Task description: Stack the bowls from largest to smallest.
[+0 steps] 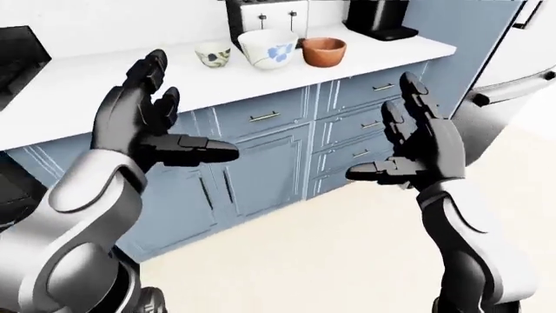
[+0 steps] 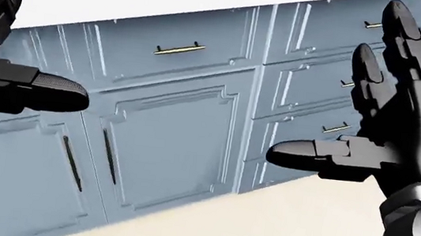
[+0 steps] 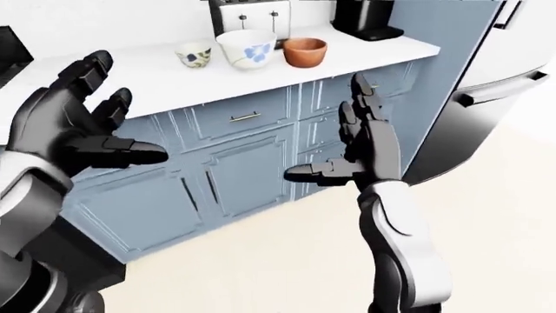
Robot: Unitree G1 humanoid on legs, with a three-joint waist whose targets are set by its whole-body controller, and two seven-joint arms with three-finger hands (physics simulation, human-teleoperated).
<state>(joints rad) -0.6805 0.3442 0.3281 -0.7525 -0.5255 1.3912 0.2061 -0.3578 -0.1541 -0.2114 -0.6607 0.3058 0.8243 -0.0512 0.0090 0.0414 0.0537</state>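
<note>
Three bowls stand in a row on the white counter (image 1: 104, 81), near the top of the left-eye view. A small white patterned bowl (image 1: 213, 53) is on the left. A large white bowl with a blue flower (image 1: 268, 47) is in the middle. A medium brown bowl (image 1: 324, 51) is on the right. My left hand (image 1: 165, 120) is open and empty, raised below the counter edge. My right hand (image 1: 399, 137) is open and empty, held up before the drawers. Both hands are well short of the bowls.
A toaster (image 1: 265, 14) and a black coffee machine (image 1: 378, 18) stand behind the bowls. Blue cabinets and drawers (image 1: 269, 163) run below the counter. A steel fridge (image 1: 513, 72) is at the right. A black stove (image 1: 17, 62) shows at the left edge. Cream floor (image 1: 347, 261) lies below.
</note>
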